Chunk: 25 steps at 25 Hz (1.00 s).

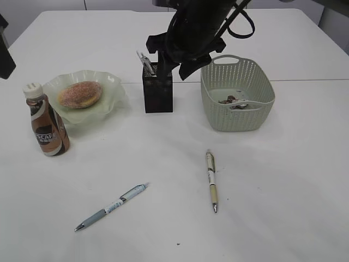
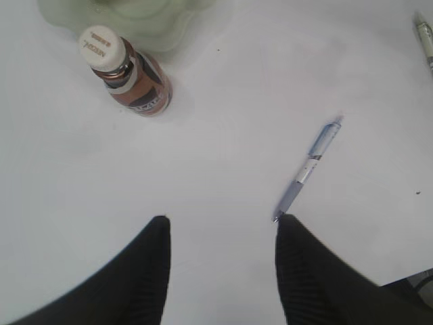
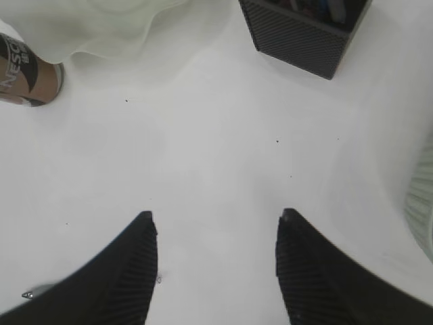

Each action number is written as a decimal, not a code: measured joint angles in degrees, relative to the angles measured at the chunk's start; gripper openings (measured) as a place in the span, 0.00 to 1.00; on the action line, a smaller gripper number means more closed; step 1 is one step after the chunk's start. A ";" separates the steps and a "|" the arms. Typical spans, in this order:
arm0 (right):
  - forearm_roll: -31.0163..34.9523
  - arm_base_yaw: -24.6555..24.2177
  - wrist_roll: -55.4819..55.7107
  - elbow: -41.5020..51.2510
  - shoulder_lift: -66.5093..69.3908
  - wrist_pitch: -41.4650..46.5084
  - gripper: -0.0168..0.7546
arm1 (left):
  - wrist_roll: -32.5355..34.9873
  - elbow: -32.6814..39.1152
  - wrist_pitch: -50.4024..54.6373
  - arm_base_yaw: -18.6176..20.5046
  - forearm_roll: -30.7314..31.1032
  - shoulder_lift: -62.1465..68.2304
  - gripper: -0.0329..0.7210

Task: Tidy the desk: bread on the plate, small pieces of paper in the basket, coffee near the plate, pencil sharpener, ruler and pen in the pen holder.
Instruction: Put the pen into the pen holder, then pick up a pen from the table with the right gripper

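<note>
Overhead, both claws are hanging open and empty above the white surface (image 1: 283, 196). Only the left wrist view is showing the left claw (image 2: 220, 227), with the blue pen (image 2: 308, 169) lying just beyond its right finger and the coffee (image 2: 128, 74) standing farther off to the left. The right claw (image 3: 215, 223) is hovering over bare surface, the pen holder (image 3: 301, 34) standing just ahead of it. The exterior view is showing the bread (image 1: 80, 94) sitting on the plate (image 1: 112, 82), paper scraps (image 1: 235, 102) lying in the basket (image 1: 237, 123), and a beige pen (image 1: 211, 180) lying nearer.
</note>
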 joint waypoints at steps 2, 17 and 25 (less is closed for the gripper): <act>-1.39 0.00 2.62 0.00 -0.36 0.69 0.56 | 0.00 0.00 0.00 0.00 -0.66 0.00 0.53; -9.34 -0.02 11.99 28.44 -11.94 0.81 0.55 | 0.00 0.00 0.00 0.00 -1.61 0.00 0.53; -7.24 -0.02 14.09 31.55 -5.86 0.25 0.55 | -0.10 0.00 0.00 0.00 -2.82 0.00 0.53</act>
